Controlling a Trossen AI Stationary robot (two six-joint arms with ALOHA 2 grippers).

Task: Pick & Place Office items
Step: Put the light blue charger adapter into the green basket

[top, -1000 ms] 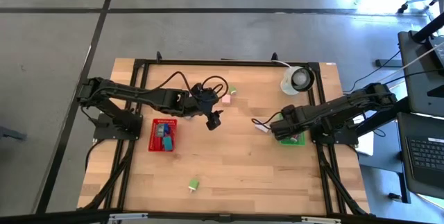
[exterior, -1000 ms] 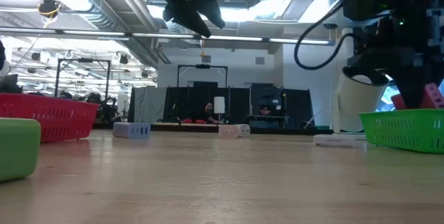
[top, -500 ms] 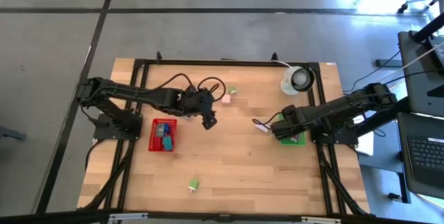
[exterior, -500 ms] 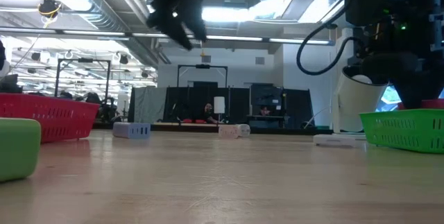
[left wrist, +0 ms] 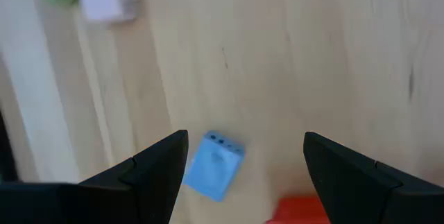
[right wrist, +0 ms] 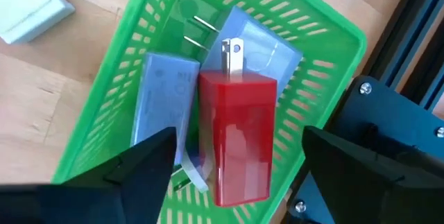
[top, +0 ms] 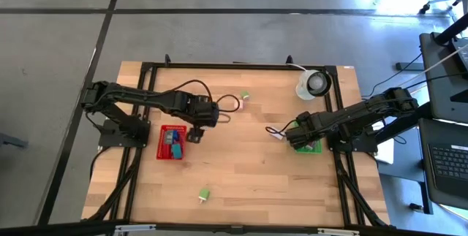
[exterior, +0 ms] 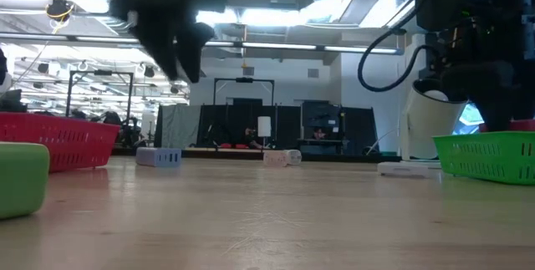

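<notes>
My left gripper (top: 196,135) hangs open just right of the red tray (top: 173,142). In its wrist view a light blue piece (left wrist: 215,174) lies on the table below and between the fingers, untouched, with the tray's corner (left wrist: 302,211) beside it. My right gripper (top: 306,142) stands open over the green tray (right wrist: 104,106). A red piece with metal prongs (right wrist: 237,141) lies in that tray on top of lavender pieces (right wrist: 163,102). On the table lie a green piece (top: 204,193) near the front and a green (top: 246,95) and a pink piece (top: 238,104) farther back.
A white round roll (top: 314,84) stands at the far right. Between the arms a flat white item lies just left of the green tray. Black frame rails (top: 241,66) run around the table's edges. Bare wood spreads across the middle and front.
My left gripper has travelled from the table's middle toward the left and near edges, ending beside the red tray. The red piece under my right gripper has sunk lower in the green tray.
</notes>
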